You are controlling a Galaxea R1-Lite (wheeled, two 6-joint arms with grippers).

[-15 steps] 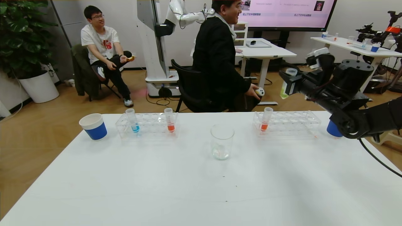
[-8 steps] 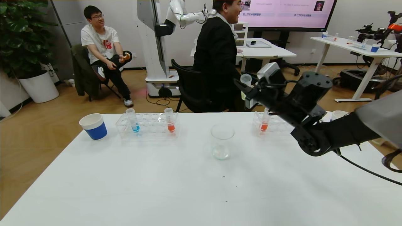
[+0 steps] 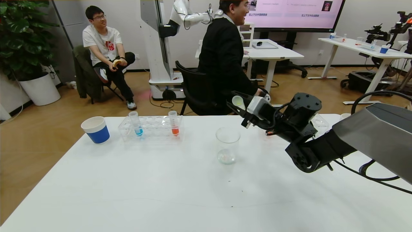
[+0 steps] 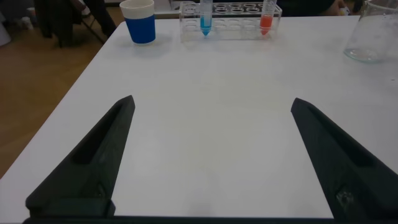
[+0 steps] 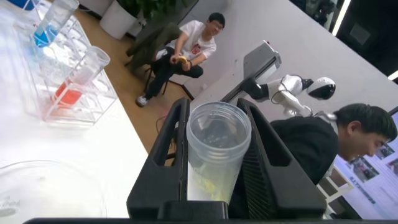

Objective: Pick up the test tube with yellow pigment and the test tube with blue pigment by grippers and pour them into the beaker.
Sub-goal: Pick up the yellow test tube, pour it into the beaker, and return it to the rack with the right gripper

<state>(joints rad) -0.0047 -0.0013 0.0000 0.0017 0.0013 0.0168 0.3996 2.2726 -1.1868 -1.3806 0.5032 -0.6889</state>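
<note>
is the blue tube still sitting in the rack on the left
Yes, the test tube with blue pigment stands upright in the clear rack beside the blue cup, untouched, while the right pincer holds the test tube with yellow pigment.

The right arm reaches in from the right edge toward centre frame — its right pincer (image 3: pixel 242 109) clamped, wrist tilted. The left pincer (image 4: pixel 211 155) hangs low, fingers (image 4: pixel 93 162) spread wide.

Bright, even indoor light falls from overhead. The white bench (image 3: pixel 128 180) shows only soft, faint shadows. The head view bows at its edges. The nearby tube in the right wrist view looks soft.
</note>
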